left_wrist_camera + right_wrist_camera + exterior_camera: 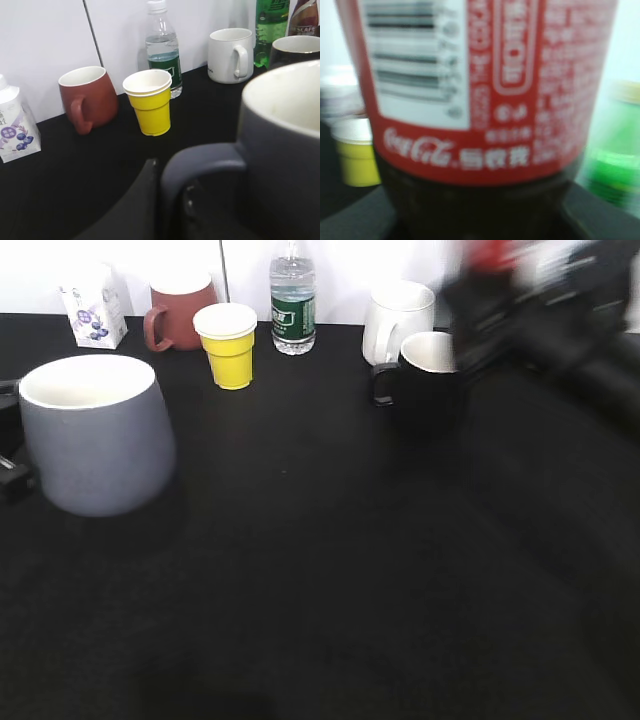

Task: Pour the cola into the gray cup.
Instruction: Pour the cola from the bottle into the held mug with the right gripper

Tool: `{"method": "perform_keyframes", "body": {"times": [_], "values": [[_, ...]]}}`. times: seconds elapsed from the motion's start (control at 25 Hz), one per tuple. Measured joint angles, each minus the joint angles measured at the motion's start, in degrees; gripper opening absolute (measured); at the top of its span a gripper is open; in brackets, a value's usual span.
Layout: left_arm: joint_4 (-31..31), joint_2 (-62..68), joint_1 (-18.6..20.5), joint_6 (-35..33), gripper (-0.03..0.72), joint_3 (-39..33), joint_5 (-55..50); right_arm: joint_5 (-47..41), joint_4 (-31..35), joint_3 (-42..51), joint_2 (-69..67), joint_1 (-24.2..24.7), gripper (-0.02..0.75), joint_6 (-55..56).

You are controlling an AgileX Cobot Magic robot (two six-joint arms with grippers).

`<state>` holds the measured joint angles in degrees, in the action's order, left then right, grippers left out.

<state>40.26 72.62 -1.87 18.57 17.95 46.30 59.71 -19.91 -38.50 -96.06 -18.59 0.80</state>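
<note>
The gray cup point(95, 440) is held in the air over the left of the black table, upright and empty, white inside. In the left wrist view the gray cup point(285, 150) fills the right side. My left gripper point(170, 195) is shut on its loop handle, one finger outside and one inside the loop. It barely shows at the left edge of the exterior view point(10, 455). The cola point(480, 100), with a red label and dark liquid, fills the right wrist view, and my right gripper point(480, 225) is shut on it. In the exterior view the right arm point(530, 310) is a blur at the top right, with a bit of the cola's red point(490, 255).
Along the back stand a small carton point(93, 305), a maroon mug point(180, 315), a yellow paper cup point(230, 345), a water bottle point(293, 300), a white mug point(395, 320) and a black mug point(425, 375). A green soda bottle point(270, 25) stands behind the white mug.
</note>
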Motion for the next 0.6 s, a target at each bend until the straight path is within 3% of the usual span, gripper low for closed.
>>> {"method": "perform_keyframes", "body": {"times": [0.08,0.2,0.32,0.6], "values": [[-0.1,0.2,-2.5,0.0,0.042,0.0,0.2,-3.5,-0.4,-2.3,-0.3,-4.9,0.384,-3.6],[0.0,4.7,-6.6,0.0,0.042,0.1,4.3,-3.6,-4.2,-7.0,-3.6,-6.6,0.384,-7.9],[0.2,6.2,-6.9,-0.1,0.042,2.5,5.4,-5.8,-8.5,-10.2,-6.9,-6.6,0.384,-18.4],[5.6,6.2,-7.5,-0.1,0.042,5.3,5.7,-5.9,-9.3,-11.8,-8.5,-6.6,0.384,-39.8]]}}
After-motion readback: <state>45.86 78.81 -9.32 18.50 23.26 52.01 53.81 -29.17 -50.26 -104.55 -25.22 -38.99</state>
